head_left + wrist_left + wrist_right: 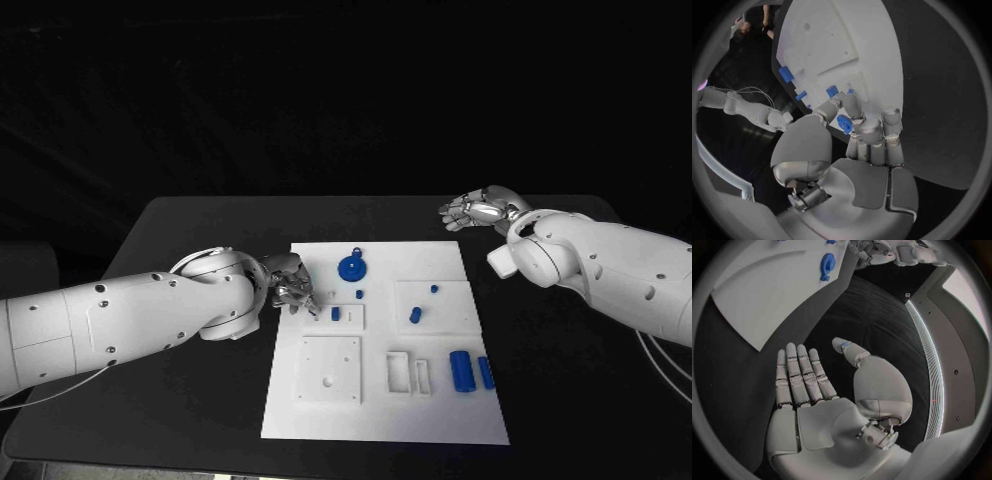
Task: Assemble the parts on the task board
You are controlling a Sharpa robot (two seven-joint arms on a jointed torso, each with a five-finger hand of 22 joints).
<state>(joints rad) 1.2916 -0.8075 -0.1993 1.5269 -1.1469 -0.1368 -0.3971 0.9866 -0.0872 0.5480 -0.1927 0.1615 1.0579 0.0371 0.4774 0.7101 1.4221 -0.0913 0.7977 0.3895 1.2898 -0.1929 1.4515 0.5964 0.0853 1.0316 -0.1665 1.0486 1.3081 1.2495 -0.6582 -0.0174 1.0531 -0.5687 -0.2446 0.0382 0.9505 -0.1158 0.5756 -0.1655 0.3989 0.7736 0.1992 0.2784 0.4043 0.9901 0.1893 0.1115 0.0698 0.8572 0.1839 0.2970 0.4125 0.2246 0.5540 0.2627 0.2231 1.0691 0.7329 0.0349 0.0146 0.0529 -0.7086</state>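
The white task board (433, 420) lies mid-table. On it are a blue gear with a handle (353, 267), a small blue part (335, 313) in a recess, two small blue parts (414, 315) further right, and two blue cylinders (462, 370) near its right edge. My left hand (289, 285) hangs over the board's left edge, fingers curled down beside the small blue part. In the left wrist view a blue piece (844, 123) shows between the curled fingers (873, 130); I cannot tell if it is held. My right hand (483, 210) hovers off the board's far right corner, palm flat and fingers (798, 375) straight, holding nothing.
The board carries a square white plate (330, 368) and two narrow slot frames (400, 370). Black table (188, 230) surrounds the board on all sides. My right forearm (606, 265) lies over the table's right side.
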